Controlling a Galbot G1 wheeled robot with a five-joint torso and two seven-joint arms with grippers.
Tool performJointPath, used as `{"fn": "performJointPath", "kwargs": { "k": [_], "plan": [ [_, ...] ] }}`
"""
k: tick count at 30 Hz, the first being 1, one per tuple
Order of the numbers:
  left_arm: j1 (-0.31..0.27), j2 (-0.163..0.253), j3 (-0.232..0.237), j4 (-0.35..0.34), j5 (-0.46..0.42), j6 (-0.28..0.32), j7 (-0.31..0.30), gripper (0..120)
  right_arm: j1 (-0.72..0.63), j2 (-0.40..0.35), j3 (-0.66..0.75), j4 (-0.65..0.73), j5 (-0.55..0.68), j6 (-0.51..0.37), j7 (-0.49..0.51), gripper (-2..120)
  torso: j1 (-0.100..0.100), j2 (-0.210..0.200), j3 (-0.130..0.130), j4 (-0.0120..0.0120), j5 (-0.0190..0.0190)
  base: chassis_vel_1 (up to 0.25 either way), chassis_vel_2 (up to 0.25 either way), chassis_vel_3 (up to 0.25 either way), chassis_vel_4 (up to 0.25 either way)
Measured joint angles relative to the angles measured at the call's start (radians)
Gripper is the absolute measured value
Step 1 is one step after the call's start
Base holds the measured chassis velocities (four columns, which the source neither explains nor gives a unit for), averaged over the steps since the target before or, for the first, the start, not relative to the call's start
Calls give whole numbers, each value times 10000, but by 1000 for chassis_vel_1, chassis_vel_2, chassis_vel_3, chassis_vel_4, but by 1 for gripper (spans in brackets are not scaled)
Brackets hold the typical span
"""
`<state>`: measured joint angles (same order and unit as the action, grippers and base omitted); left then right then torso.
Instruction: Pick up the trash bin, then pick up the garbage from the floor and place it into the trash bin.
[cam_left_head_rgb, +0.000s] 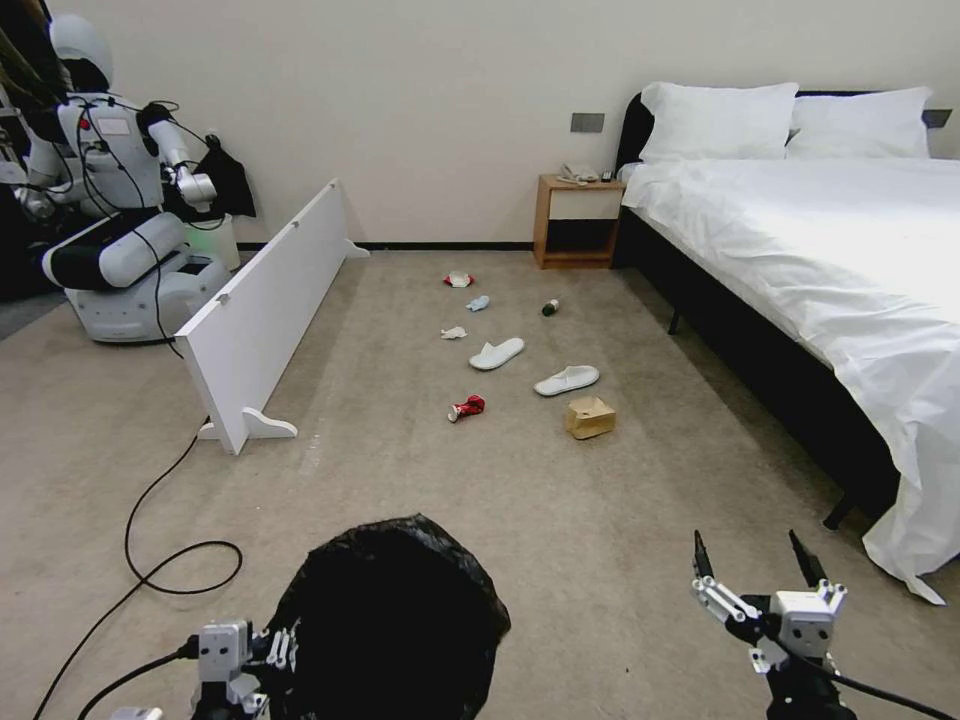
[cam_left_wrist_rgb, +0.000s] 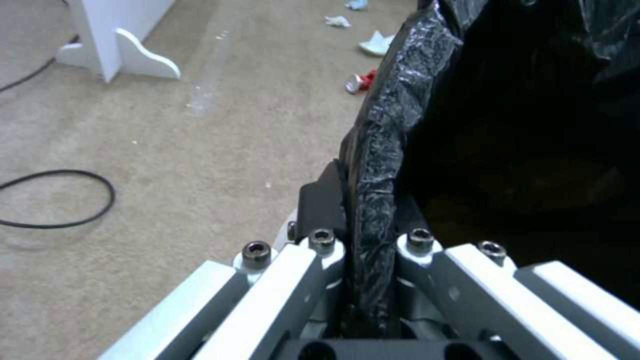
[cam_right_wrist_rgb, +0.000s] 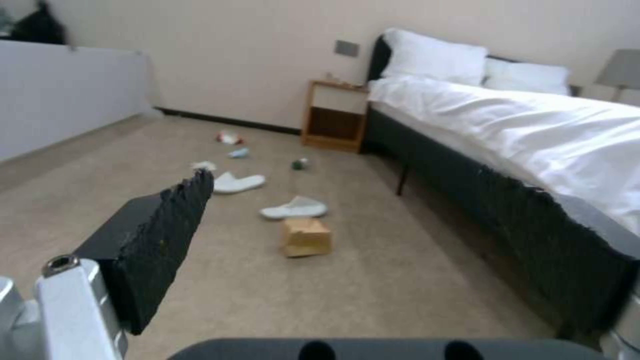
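The left gripper (cam_left_wrist_rgb: 370, 240) has its fingers clenched on the crinkly black plastic bag lining the rim of the small round trash bin (cam_left_head_rgb: 395, 610), 1 finger (cam_left_wrist_rgb: 320, 210) outside the rim and the other inside. The right gripper (cam_left_head_rgb: 760, 570) hangs just right of the trash bin, its 2 black-tipped fingers (cam_left_head_rgb: 700, 555) spread wide and released, grasping nothing.

The garbage lies scattered on the flat beige-brown short-pile carpet floor (cam_left_head_rgb: 620, 520), beyond the trash bin and toward the small wooden nightstand (cam_left_head_rgb: 575, 222). Nearest the trash bin are the crushed red can (cam_left_head_rgb: 467, 407) and, to the can's right, the brown paper carton (cam_left_head_rgb: 589, 417). Beyond them lie 2 white slippers, 1 (cam_left_head_rgb: 497, 353) left of the other (cam_left_head_rgb: 566, 380). Farther still from the trash bin are the white tissue (cam_left_head_rgb: 453, 333), the pale-blue wad (cam_left_head_rgb: 478, 302), the small green bottle (cam_left_head_rgb: 550, 308) and, farthest of all, the red-white packet (cam_left_head_rgb: 459, 279).

A white-sheeted bed with a dark frame (cam_left_head_rgb: 800, 260) stands right of the garbage; a long white board on feet (cam_left_head_rgb: 265, 310) stands left of it, well apart from the trash bin
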<state>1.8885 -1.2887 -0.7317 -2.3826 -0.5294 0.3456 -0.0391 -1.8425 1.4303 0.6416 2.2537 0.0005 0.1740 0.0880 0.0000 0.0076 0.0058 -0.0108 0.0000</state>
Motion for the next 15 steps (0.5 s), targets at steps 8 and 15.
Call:
{"fn": "performJointPath", "kwargs": {
  "k": [8, 15],
  "plan": [
    [17, -140, -296, 21, -300, 38, -26, 3, -96, 16, -305, -233, 118, 180, -522, 100, 0, 0, 0, 1, -1, 0, 0, 0, 0],
    [39, -171, -302, 72, -279, -65, 13, 3, -121, 38, -331, -241, 115, 225, -564, 100, 0, 0, 0, 0, 0, 0, 0, 0, 0]
  ]
}}
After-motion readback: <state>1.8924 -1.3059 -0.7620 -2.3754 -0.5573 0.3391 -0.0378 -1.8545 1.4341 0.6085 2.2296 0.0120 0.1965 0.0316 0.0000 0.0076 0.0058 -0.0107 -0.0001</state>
